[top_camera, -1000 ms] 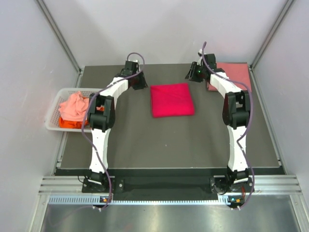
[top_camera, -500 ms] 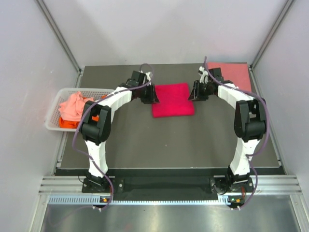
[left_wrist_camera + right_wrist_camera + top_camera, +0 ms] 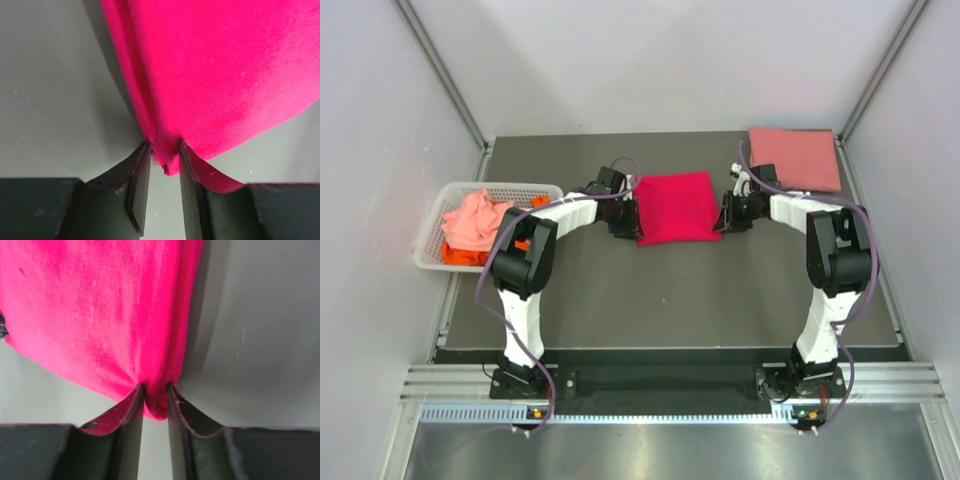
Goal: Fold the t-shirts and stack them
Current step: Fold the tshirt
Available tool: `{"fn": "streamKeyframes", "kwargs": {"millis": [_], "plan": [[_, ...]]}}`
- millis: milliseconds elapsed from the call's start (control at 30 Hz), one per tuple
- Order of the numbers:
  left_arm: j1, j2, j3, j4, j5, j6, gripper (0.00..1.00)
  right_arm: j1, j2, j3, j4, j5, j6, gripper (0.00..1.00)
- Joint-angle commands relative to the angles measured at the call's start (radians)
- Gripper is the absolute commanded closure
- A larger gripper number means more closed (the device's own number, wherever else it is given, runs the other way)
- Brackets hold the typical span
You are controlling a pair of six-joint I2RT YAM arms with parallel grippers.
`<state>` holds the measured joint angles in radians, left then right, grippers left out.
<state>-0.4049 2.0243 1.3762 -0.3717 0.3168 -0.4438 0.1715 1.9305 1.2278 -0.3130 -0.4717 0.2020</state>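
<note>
In the middle of the dark grey counter (image 3: 620, 290), the bright magenta-red soft cloth t-shirt (image 3: 675, 205) is lying folded into a compact, nearly square pad. I am gripping it from both sides. The left claw (image 3: 628, 222) is sitting at its left edge towards the near corner, and in the left wrist view its two fingers are pinching a bunched fold of the red cloth between them (image 3: 164, 150). The right claw (image 3: 728, 215) is doing the same at the right edge. Its fingers are drawn in narrow around a tuck of the fabric (image 3: 155, 390), with nothing else in the grip.

Further out, a flat folded salmon pink cloth t-shirt (image 3: 795, 158) is resting in the far right corner, well apart from the red one. Off the counter's left side, a white slotted plastic basket (image 3: 510, 187) is holding a crumpled pale coral cloth t-shirt (image 3: 475, 218) on top of an orange cloth t-shirt (image 3: 460, 255).

I am reading this as the lead-up to stacking the red shirt: the folding looks done and the pink one is waiting as the base. Next I am expecting to open both claws and let go of the pad, leaving it in the middle of the counter. I would later carry the pad to the far right and set it squarely on the pink shirt. The two basket shirts are yet to be folded.
</note>
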Motion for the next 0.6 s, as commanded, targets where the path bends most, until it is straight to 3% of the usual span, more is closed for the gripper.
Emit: {"fn": "streamKeyframes", "kwargs": {"millis": [0, 67, 100, 200, 233, 367, 467, 500, 533, 567], "plan": [[-0.012, -0.032, -0.012, -0.007, -0.024, 0.013, 0.65, 0.011, -0.057, -0.030, 0.098, -0.005, -0.004, 0.76], [-0.012, -0.015, -0.008, -0.006, -0.013, 0.013, 0.64, 0.010, -0.057, -0.045, 0.107, -0.010, 0.007, 0.79], [-0.012, -0.007, -0.011, -0.001, -0.001, 0.011, 0.69, 0.010, -0.057, -0.050, 0.114, -0.008, 0.010, 0.85], [-0.014, -0.002, -0.022, -0.012, 0.016, -0.004, 0.98, 0.011, -0.080, -0.080, 0.127, 0.024, 0.042, 1.00], [-0.017, -0.009, -0.029, -0.024, -0.030, -0.010, 1.00, 0.011, -0.106, -0.112, 0.140, 0.036, 0.059, 1.00], [-0.020, -0.065, -0.072, -0.099, -0.157, -0.038, 1.00, 0.042, -0.182, -0.227, 0.225, 0.067, 0.152, 1.00], [-0.020, -0.096, -0.111, -0.118, -0.176, -0.038, 1.00, 0.074, -0.217, -0.303, 0.279, 0.102, 0.194, 1.00], [-0.020, -0.101, -0.105, -0.134, -0.182, -0.038, 1.00, 0.077, -0.225, -0.316, 0.294, 0.113, 0.203, 0.96], [-0.020, -0.101, -0.094, -0.175, -0.194, -0.038, 0.97, 0.076, -0.238, -0.333, 0.296, 0.122, 0.212, 0.93], [-0.020, -0.105, -0.071, -0.197, -0.206, -0.032, 0.84, 0.075, -0.246, -0.335, 0.293, 0.140, 0.220, 0.89]]}}
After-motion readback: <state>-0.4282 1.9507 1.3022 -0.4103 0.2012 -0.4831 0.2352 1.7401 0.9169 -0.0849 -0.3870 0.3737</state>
